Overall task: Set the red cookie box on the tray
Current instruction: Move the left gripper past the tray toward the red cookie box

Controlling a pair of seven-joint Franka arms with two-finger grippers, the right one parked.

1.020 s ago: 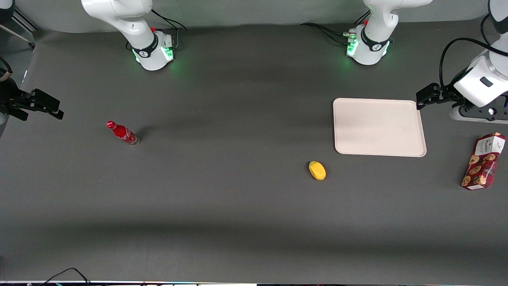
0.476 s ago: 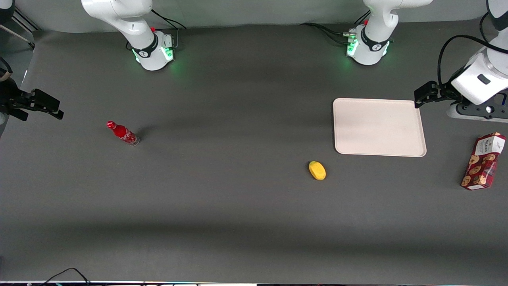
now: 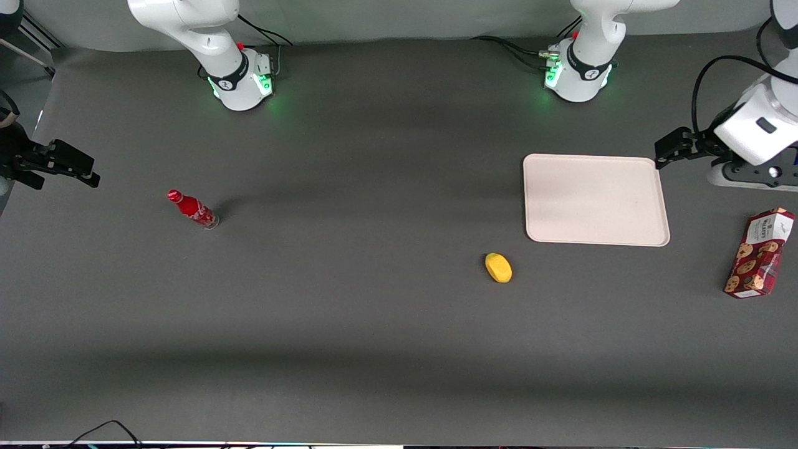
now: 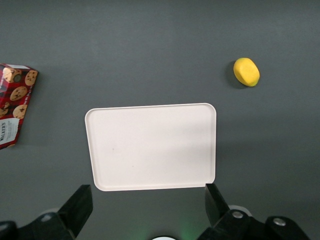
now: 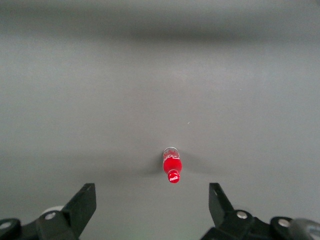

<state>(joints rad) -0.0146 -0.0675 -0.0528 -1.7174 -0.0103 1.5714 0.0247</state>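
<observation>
Up above the desk, the claw hangs spread wide and empty just beside the tray's corner. Nearer the front camera, the red cookie box lies apart from the tray, untouched.

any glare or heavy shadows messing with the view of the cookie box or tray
Front view: soft shadow bands cross the table, but the tray and red cookie box are evenly lit, with no glare; the open gripper hangs at the tray's corner. Left wrist view: a faint dim band on the tray, and the box is cut off at the frame edge.
</observation>
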